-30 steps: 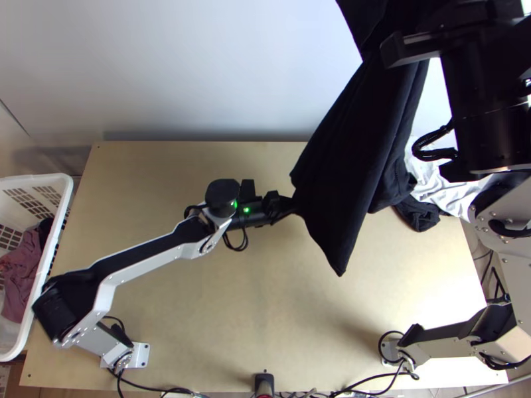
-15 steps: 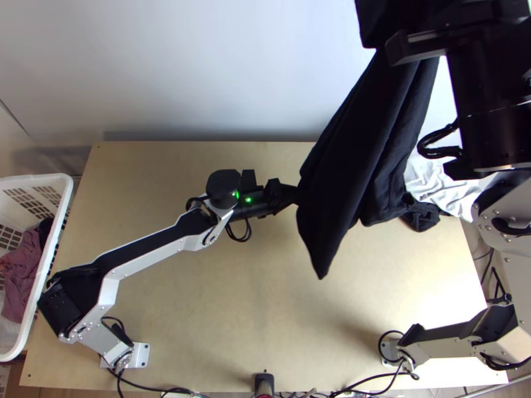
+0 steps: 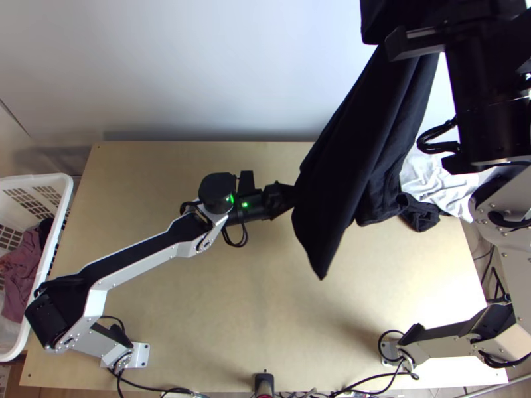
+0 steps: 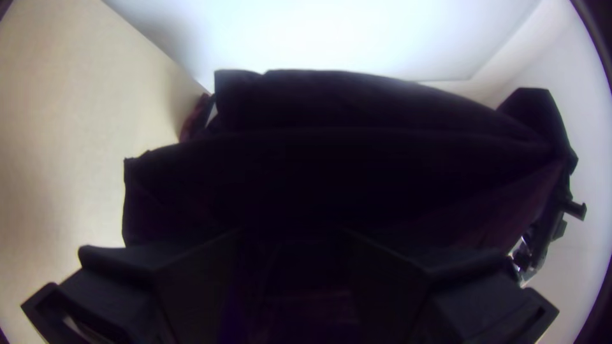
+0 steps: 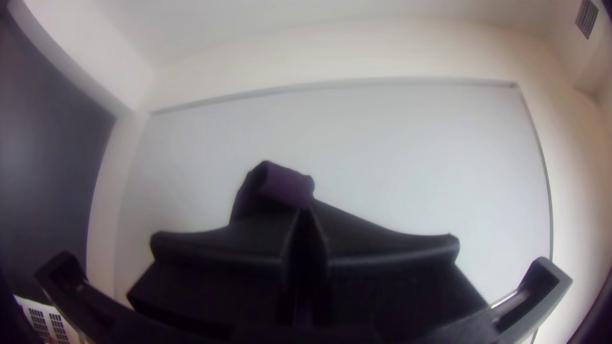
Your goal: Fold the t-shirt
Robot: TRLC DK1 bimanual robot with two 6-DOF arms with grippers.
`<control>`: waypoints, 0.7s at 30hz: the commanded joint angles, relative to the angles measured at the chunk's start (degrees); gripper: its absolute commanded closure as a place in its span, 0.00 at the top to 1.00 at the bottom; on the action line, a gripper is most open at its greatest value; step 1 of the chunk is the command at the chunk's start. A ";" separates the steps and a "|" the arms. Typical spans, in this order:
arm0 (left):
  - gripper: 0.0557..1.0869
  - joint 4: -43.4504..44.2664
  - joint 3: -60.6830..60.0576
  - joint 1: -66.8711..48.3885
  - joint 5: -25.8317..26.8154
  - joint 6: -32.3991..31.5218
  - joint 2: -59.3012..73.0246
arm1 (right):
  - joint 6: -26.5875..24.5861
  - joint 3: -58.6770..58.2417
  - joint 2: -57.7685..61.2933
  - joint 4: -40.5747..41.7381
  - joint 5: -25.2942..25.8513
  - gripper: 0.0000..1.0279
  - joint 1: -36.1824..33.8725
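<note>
No text, label, brand, number or sign can be read.

Wooden table (image 3: 199,312), white cloth (image 3: 431,183), bunched dark cloth (image 3: 420,215)
</note>
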 commanded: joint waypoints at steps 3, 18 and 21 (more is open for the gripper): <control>0.33 1.04 -0.50 -3.49 2.03 3.37 -1.27 | -0.04 0.09 0.41 1.43 0.14 0.03 -1.82; 0.03 -2.39 0.03 -1.29 3.08 7.33 -2.14 | 0.31 0.18 0.94 1.78 -0.13 0.03 -3.84; 0.03 -6.60 1.87 1.87 2.38 8.21 -3.55 | 0.40 0.18 0.94 1.87 -0.13 0.03 -4.01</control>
